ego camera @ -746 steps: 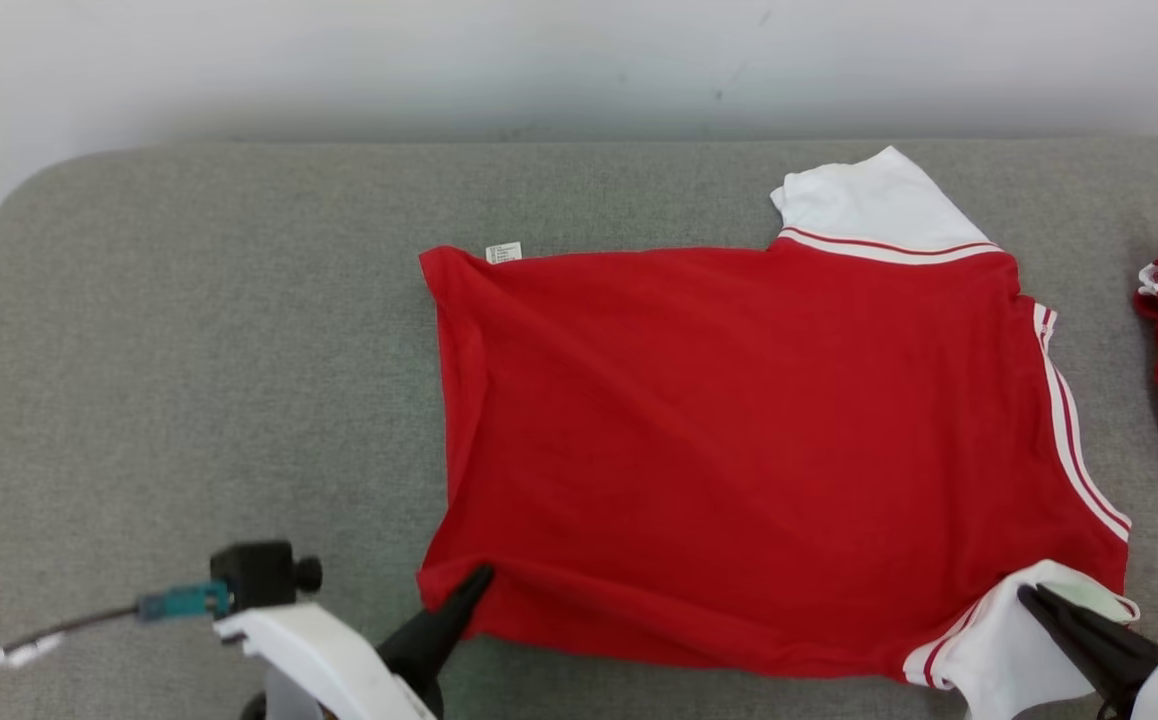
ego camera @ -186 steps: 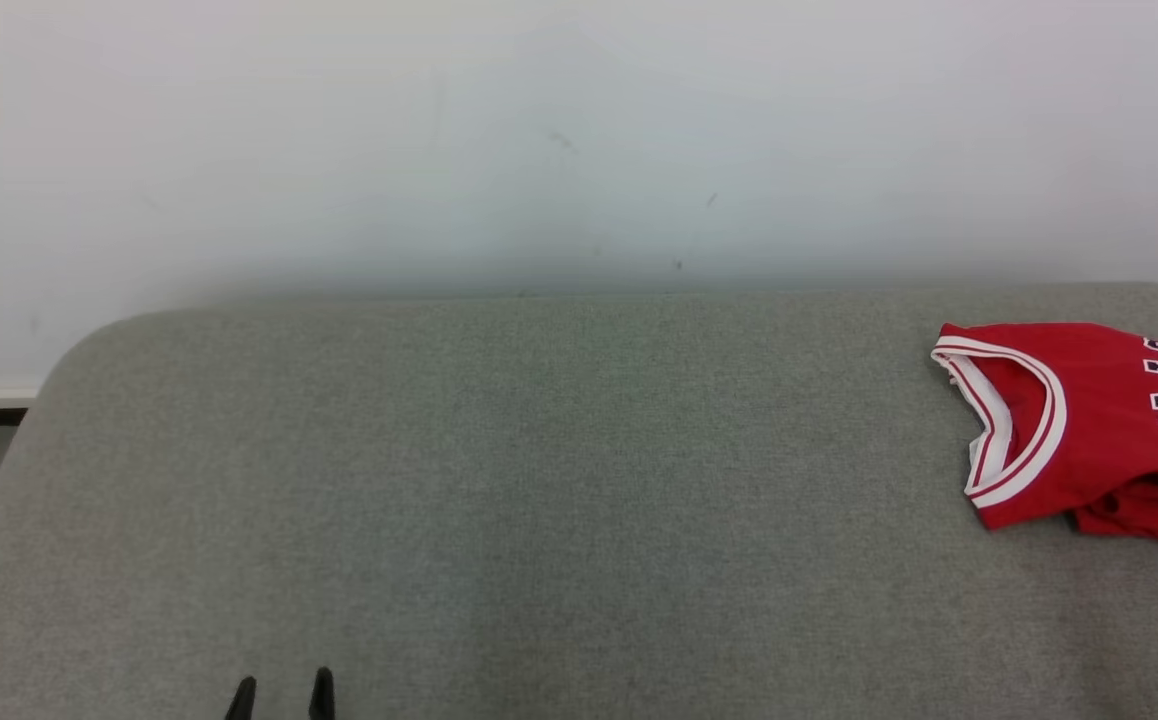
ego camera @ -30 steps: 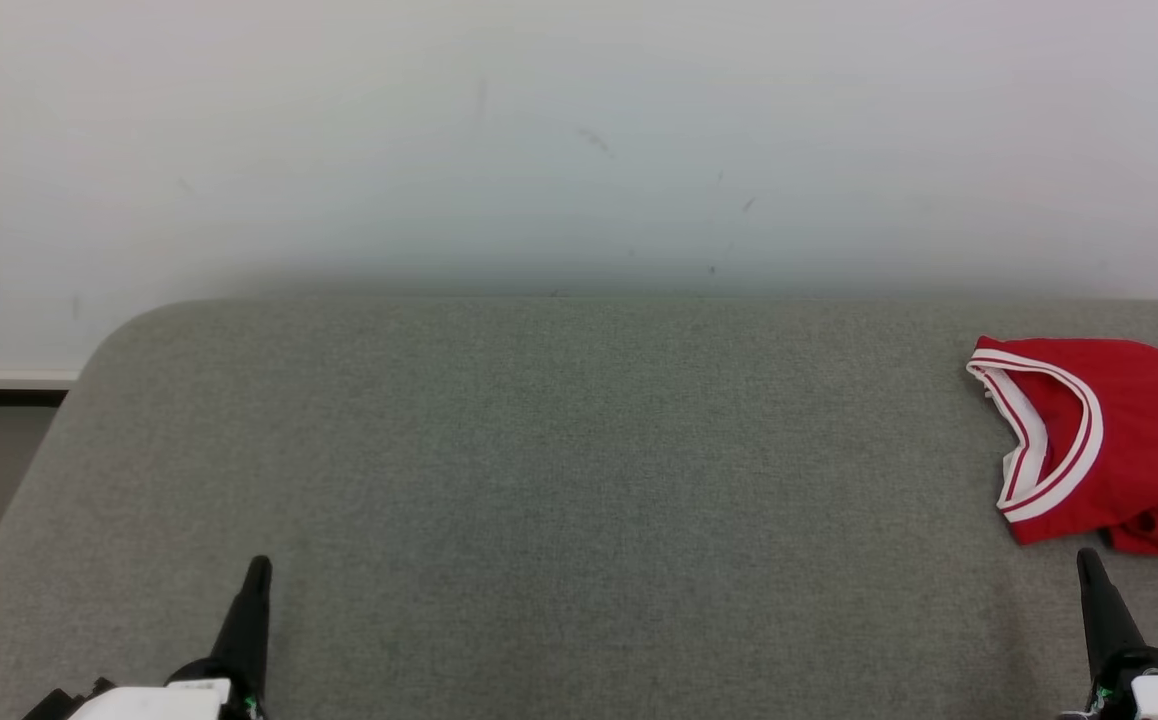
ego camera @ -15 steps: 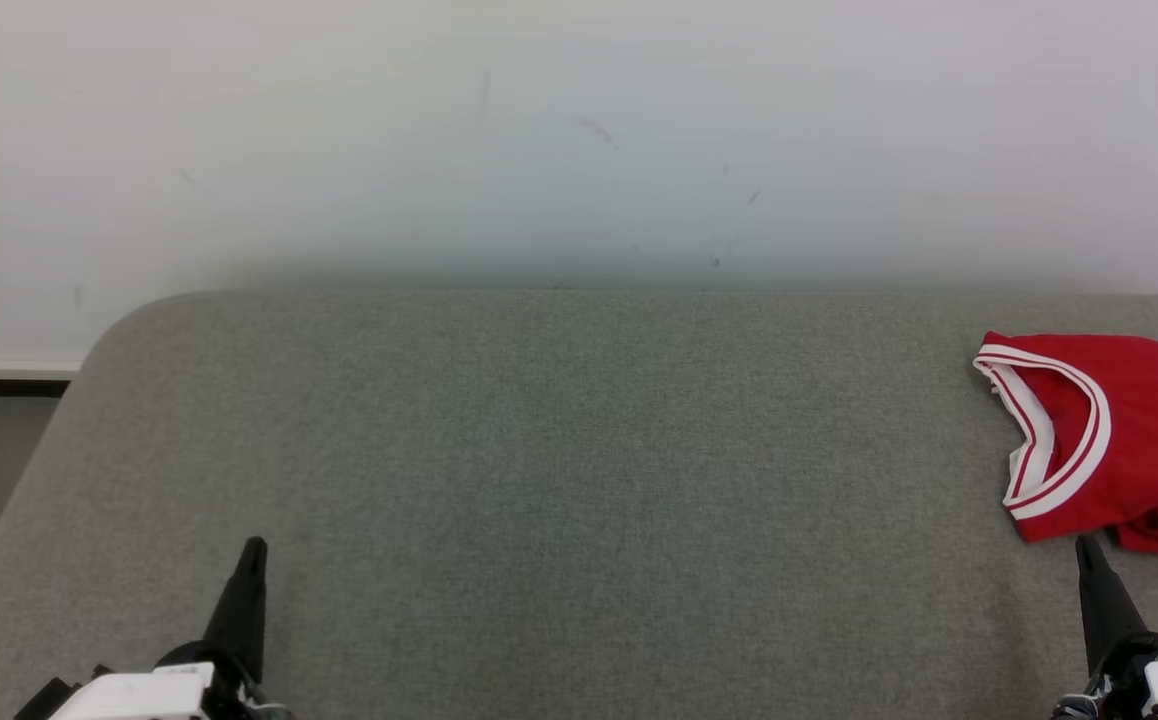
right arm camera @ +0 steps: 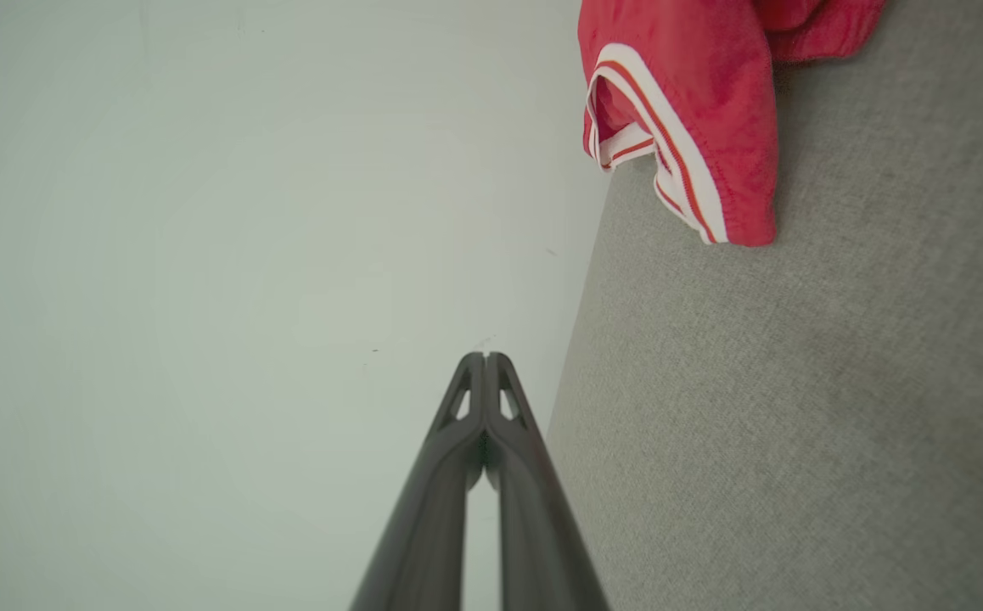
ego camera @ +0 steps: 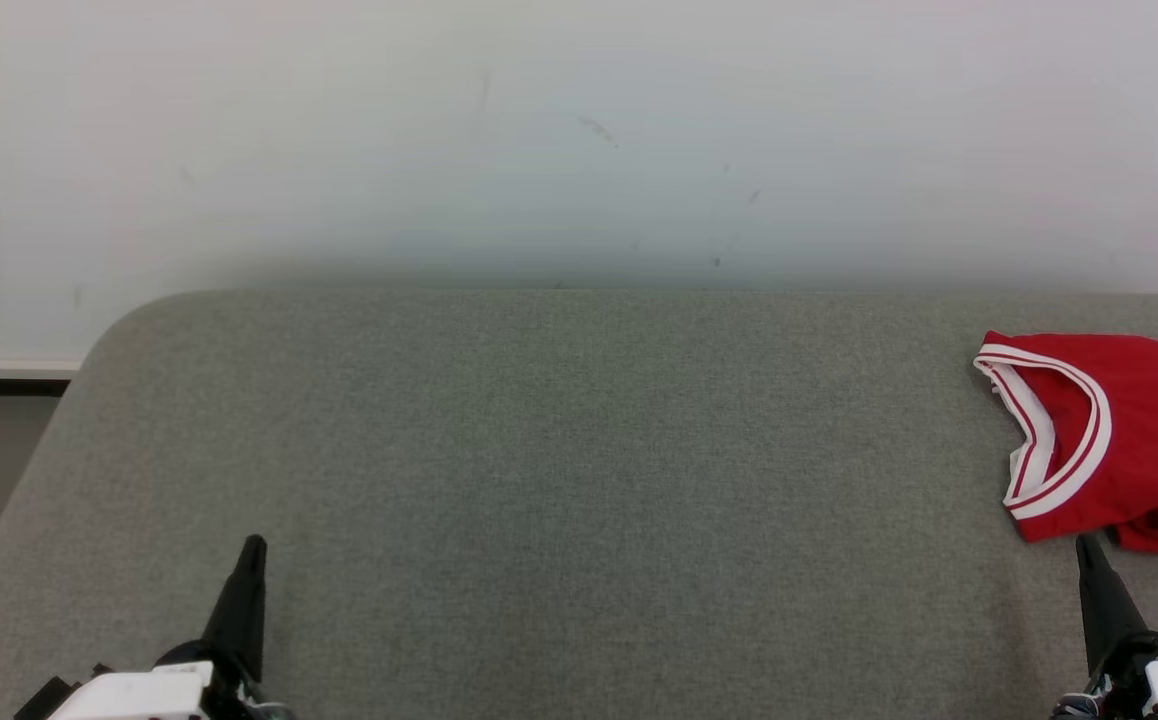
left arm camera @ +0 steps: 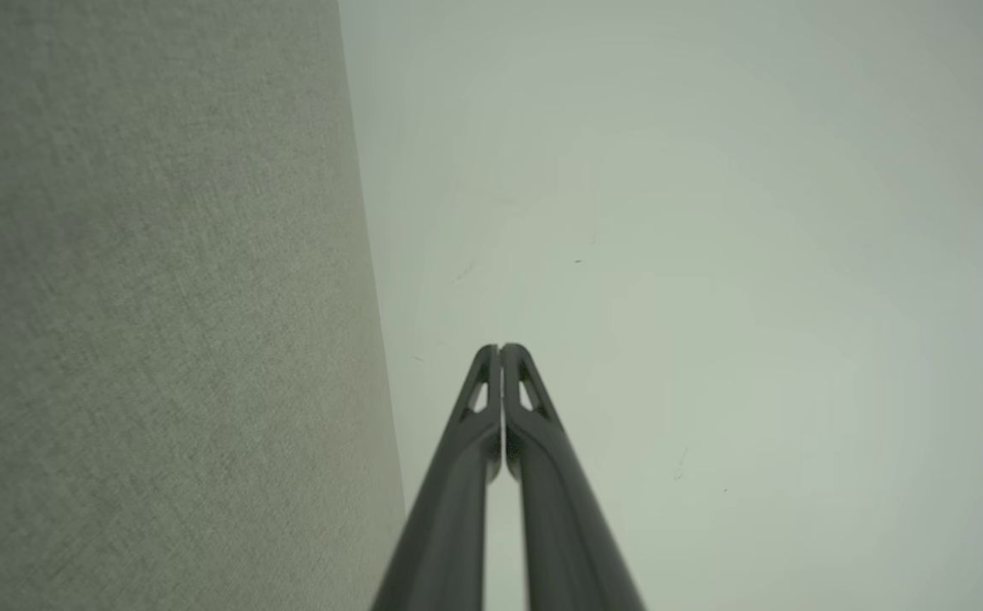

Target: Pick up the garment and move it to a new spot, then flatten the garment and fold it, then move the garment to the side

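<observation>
At the near edge of the bench (ego camera: 539,480) the left gripper (ego camera: 251,545) stands at the left and the right gripper (ego camera: 1086,545) at the right. Both point away from the robot, and each has its fingers pressed together on nothing, as both wrist views confirm. Nothing differs from half a second ago. Over the last second the whole picture shifts a little, which is taken as camera movement and not movement of the arms. The main change is in the middle of the bench. Some twenty-five seconds ago a red shirt with white sleeves lay spread there with a gripper at each near corner, and now that stretch is bare grey fabric. That garment's handling is therefore judged finished and the arms parked. A red jersey (ego camera: 1129,430) with white-trimmed neck lies folded at the right edge of the bench, toward the far side, partly cut off by the frame. It is near the right gripper's tip but not touching it. It holds the same place on the bench as six seconds ago. It is judged the garment already folded and moved to the side, with no pick-up due. Beyond the far edge stands a plain pale wall (ego camera: 579,130).
</observation>
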Controlling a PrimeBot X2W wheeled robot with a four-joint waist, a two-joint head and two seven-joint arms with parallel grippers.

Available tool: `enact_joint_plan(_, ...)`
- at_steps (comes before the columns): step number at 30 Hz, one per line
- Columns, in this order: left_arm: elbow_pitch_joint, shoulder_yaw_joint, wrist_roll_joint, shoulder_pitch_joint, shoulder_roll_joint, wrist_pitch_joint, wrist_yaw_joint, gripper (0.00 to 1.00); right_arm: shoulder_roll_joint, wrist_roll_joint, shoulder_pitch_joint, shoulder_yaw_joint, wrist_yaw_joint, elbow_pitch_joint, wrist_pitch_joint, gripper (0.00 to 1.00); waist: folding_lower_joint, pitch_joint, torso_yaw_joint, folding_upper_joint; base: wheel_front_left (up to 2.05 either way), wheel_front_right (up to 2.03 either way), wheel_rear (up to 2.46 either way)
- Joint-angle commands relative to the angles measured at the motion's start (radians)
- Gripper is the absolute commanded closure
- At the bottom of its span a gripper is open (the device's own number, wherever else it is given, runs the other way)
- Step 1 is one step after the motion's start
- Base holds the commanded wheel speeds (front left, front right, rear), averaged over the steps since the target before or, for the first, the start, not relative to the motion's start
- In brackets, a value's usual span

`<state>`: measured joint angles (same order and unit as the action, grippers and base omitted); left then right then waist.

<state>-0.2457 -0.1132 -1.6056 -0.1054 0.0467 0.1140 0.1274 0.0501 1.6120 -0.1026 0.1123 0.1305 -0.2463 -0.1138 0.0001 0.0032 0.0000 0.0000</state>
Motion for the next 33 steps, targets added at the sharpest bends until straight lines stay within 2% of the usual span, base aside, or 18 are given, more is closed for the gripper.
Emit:
enact_joint_plan(1,0.000,-0.002,-0.014,-0.010,0.007,0.003,0.007,1.00,0.000,0.002,-0.014,0.004,0.000,0.003,-0.004,1.00,-0.0001,0.000,0.000,0.0000,0.00,0.00,0.00)
enact_joint_plan(33,0.000,-0.002,-0.014,-0.010,0.007,0.003,0.007,1.00,0.000,0.002,-0.014,0.004,0.000,0.003,-0.004,1.00,-0.0001,0.000,0.000,0.0000,0.00,0.00,0.00)
